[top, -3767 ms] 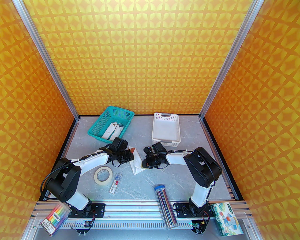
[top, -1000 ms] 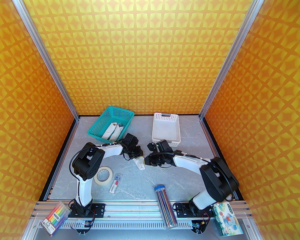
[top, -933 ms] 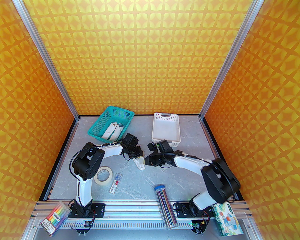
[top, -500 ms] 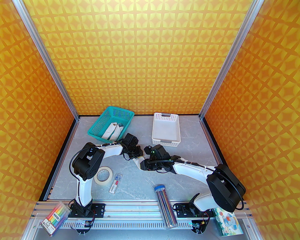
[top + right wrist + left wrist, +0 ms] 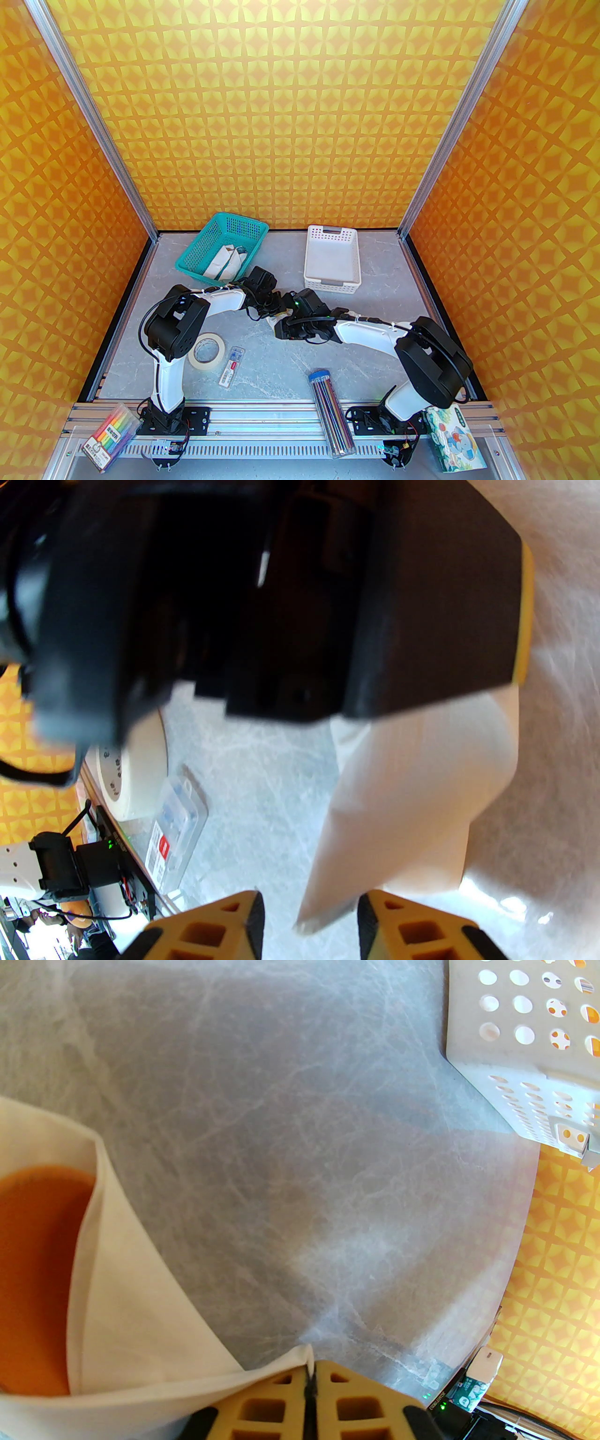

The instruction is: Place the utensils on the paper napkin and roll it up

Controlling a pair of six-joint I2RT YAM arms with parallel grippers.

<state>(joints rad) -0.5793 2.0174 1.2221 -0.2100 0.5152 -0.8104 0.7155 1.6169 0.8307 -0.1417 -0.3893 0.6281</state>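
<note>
Napkin (image 5: 140, 1325), wrapped loosely around an orange utensil (image 5: 37, 1264), lies just ahead of the left gripper (image 5: 309, 1377), whose jaws are closed with its corner pinched at the tips. The right gripper (image 5: 310, 904) stands parted, the paper's loose end reaching between its fingers (image 5: 220, 925). Tape (image 5: 136, 770) lies ahead to its left.

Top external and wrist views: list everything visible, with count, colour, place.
paper napkin: one, white, partly rolled, at centre
utensil: one, orange, inside the napkin's fold
basket: one, teal, far left
bundles: apparently two, white, in the basket
tray: one, white, far centre
tape roll: one, cream, left of centre
case: one, clear, beside the tape roll
pencil tube: one, clear, near edge
marker pack: one, multicoloured, left front rail
tissue pack: one, printed, right front rail
left gripper: one, yellow fingers, shut on the napkin's corner
right gripper: one, yellow fingers, open around the napkin's end
</note>
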